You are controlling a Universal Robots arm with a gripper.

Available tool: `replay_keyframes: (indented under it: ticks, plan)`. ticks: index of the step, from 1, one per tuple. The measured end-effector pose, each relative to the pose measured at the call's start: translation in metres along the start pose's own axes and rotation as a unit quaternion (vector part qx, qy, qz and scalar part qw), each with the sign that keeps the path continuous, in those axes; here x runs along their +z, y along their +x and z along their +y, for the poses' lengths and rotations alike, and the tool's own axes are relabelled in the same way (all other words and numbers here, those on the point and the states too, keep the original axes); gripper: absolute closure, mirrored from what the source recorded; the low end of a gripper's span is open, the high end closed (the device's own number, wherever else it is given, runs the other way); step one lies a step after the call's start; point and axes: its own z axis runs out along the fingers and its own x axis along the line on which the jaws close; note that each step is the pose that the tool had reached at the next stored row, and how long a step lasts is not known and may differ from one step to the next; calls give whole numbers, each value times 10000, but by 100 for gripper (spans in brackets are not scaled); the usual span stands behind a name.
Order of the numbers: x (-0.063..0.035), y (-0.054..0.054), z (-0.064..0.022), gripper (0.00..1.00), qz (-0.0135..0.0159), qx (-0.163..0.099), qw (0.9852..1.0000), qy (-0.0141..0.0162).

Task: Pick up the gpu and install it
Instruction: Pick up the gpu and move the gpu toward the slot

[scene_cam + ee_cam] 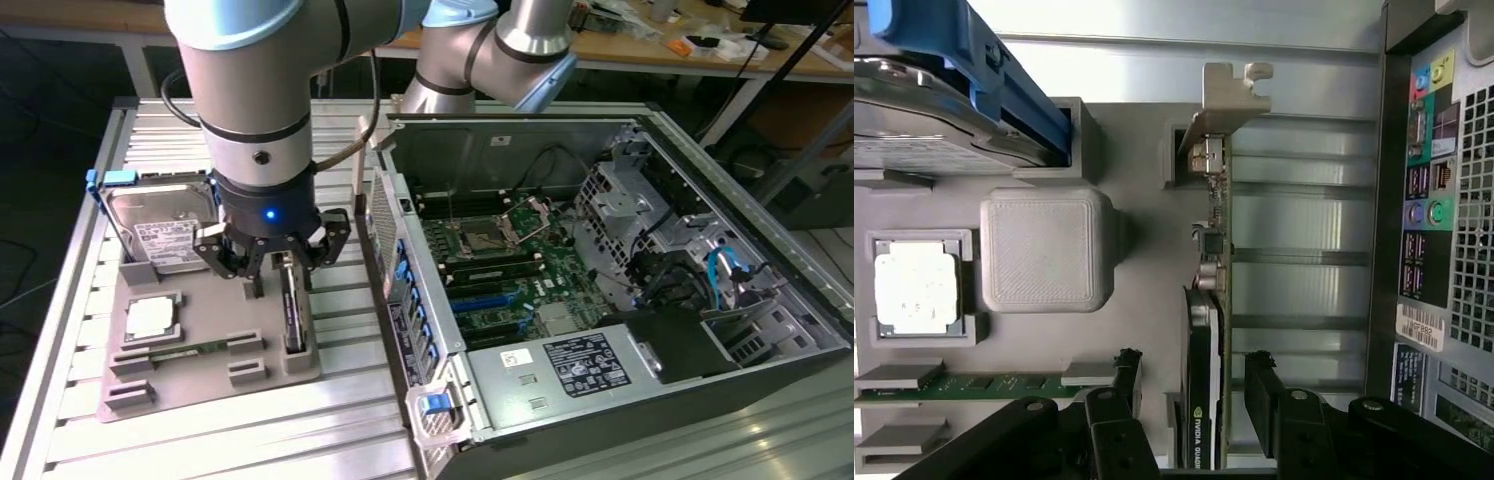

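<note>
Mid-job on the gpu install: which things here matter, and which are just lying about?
In the job:
gpu, standing on edge in the grey holder
gripper, jaws open either side of it
open computer case

Lying about:
hard drive
processor chip
memory stick

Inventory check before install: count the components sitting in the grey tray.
4. Hard drive at the grey tray's far end; processor chip mid-tray; memory stick in front of it; gpu on edge along the exterior view's right side, straddled by the open end effector. None seems hidden.
</note>
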Motion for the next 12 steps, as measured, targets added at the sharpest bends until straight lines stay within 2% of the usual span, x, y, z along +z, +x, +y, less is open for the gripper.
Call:
replay_keyframes:
  ticks: [12]
  plan:
    - [75,-36,-2,46,1,0,10000,1]
